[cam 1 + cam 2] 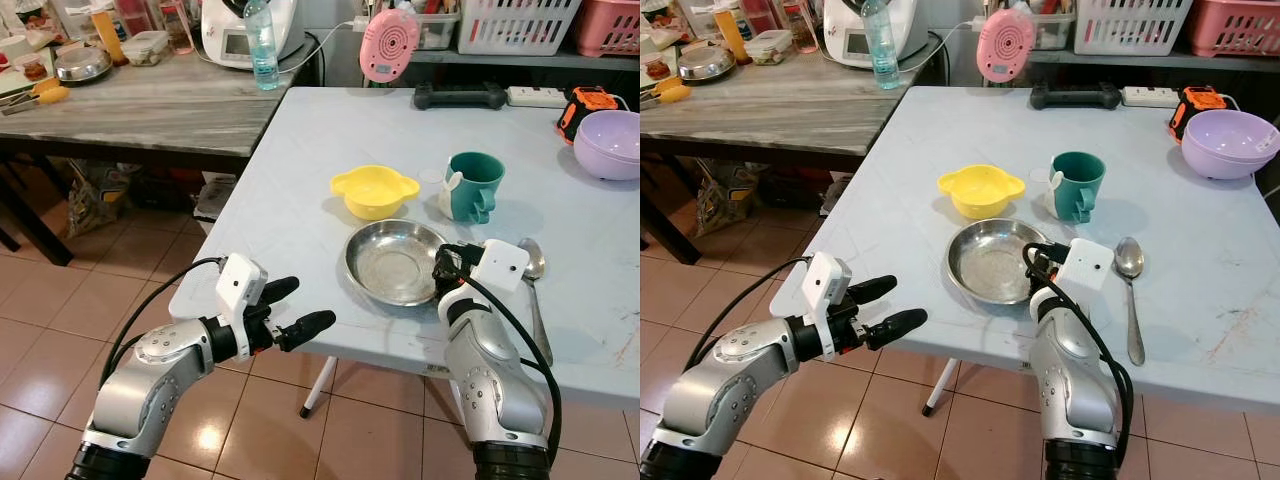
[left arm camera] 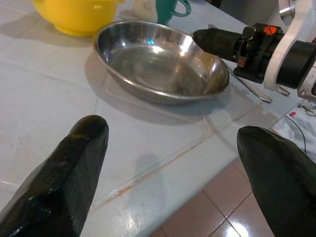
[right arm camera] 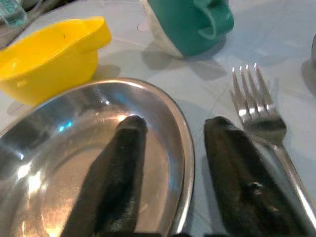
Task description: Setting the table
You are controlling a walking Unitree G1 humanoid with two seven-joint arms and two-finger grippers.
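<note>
Right gripper (image 3: pixel 170 133) is straddling the right rim of the steel plate (image 1: pixel 392 262), fingers spread: one finger over the plate's inside, the other outside on the table (image 1: pixel 290 190), not clamping. Plate is shallow, round, shiny, reflecting light, sitting near the table's front edge. A fork (image 3: pixel 261 118) is lying just beside the outer finger, tines pointing away; a spoon (image 1: pixel 1130 275) beyond it. Yellow bowl (image 1: pixel 980 190) and teal mug (image 1: pixel 1077 184) are standing just past the plate. Left gripper (image 1: pixel 890 308) is hovering off the table's front corner, fingers parted, holding nothing.
</note>
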